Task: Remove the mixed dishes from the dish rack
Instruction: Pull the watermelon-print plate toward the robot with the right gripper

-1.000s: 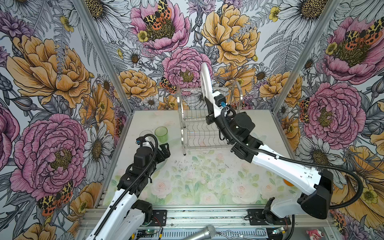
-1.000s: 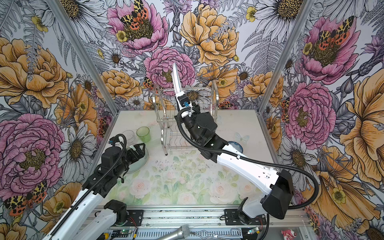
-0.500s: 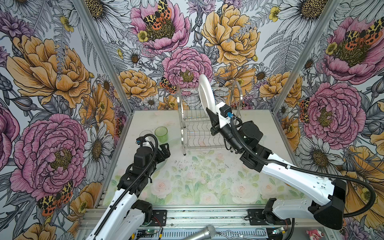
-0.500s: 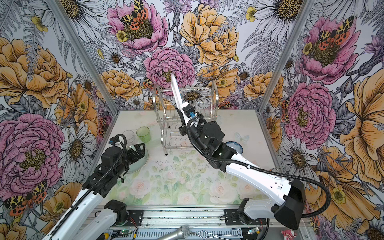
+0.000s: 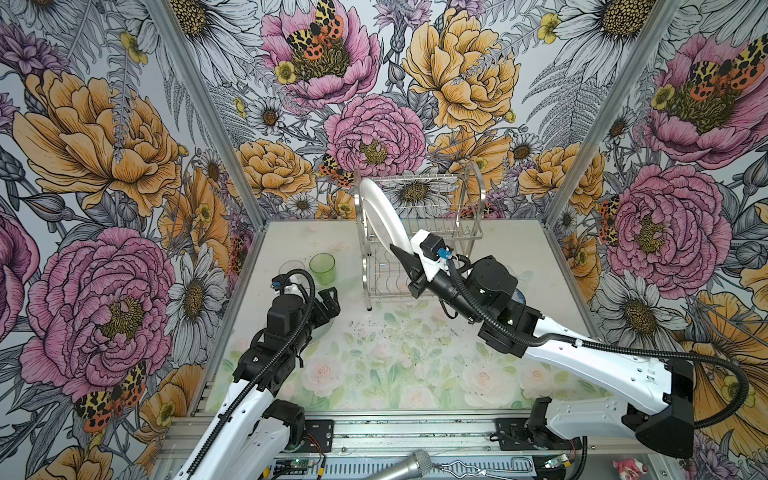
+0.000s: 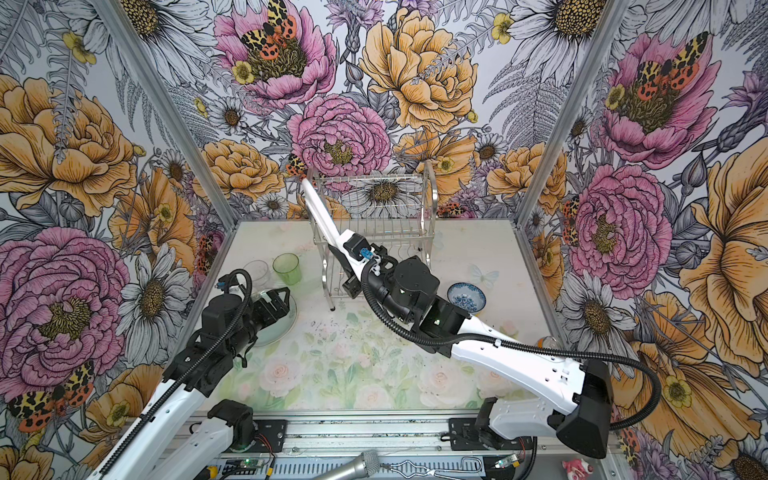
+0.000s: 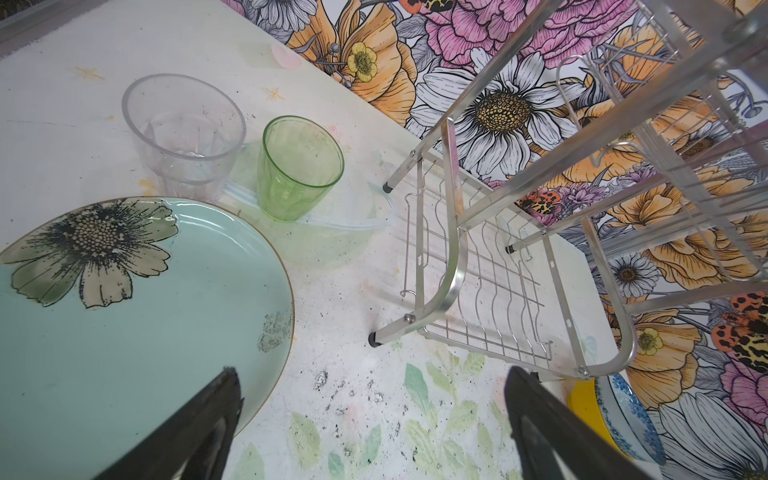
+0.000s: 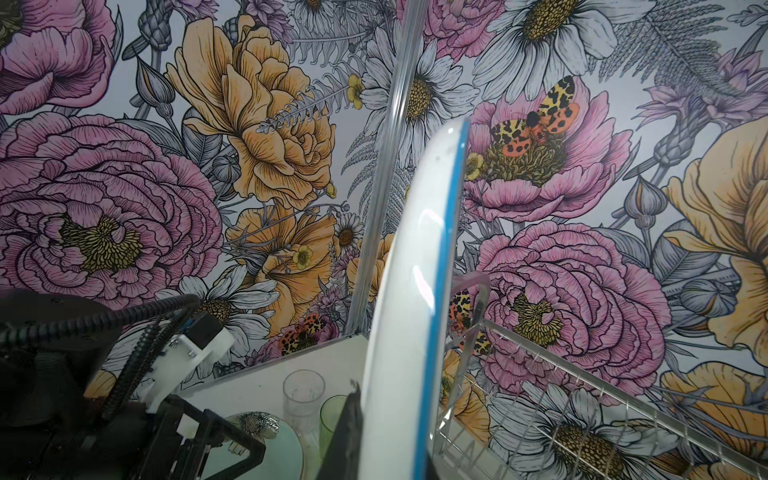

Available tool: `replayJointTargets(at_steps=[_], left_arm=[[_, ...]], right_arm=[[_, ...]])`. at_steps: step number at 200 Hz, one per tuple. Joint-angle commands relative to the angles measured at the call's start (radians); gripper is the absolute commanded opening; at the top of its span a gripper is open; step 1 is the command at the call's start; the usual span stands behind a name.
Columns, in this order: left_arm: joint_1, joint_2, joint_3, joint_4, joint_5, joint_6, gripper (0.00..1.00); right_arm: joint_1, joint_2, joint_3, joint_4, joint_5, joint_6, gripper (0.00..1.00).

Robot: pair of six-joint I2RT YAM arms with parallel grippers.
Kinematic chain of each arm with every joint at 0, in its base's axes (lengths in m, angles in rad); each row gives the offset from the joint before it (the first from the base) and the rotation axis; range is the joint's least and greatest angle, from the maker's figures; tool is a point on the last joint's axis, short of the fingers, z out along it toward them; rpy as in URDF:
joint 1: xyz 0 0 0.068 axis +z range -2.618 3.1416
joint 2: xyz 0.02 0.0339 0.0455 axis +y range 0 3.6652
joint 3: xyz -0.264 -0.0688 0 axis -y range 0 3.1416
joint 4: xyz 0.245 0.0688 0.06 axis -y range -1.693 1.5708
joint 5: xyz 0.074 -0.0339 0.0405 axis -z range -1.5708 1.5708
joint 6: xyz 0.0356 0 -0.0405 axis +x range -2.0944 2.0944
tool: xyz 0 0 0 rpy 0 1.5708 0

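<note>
1 plate (image 5: 383, 214), pinched by right gripper (image 5: 400, 250), now leans further; left gripper (image 5: 329, 299) wide, empty.

No lettering, label, brand or number can be read on the dish rack (image 5: 432, 224) or anything else.

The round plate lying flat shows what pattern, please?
Pale green plate with a dark flower print; left wrist view.

In both top views we look down from high over the table's (image 5: 299, 237) front edge toward the back. Our left wrist camera faces the dish rack (image 7: 455, 232) from close by; our right wrist camera shares it, tilted up at the walls (image 8: 124, 208).
</note>
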Motion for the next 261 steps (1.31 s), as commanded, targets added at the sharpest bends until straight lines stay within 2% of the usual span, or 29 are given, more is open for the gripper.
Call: replayJointTargets(at_steps=[1,138,193,261], left_arm=[[-0.004,-0.012,0.019,-0.011,-0.008,0.007,0.99],[-0.002,-0.014,0.0,-0.011,-0.022,0.007,0.99],[-0.002,-0.005,0.003,-0.011,-0.022,0.007,0.99],[-0.001,0.001,0.014,-0.013,-0.008,-0.004,0.99]], right_arm=[[0.008,-0.062,0.014,0.124,-0.025,0.005,0.0],[0.04,-0.089,-0.06,0.11,-0.057,0.09,0.0],[0.045,-0.099,-0.1,0.075,-0.145,0.11,0.0],[0.044,-0.075,-0.168,0.06,-0.112,0.147,0.0]])
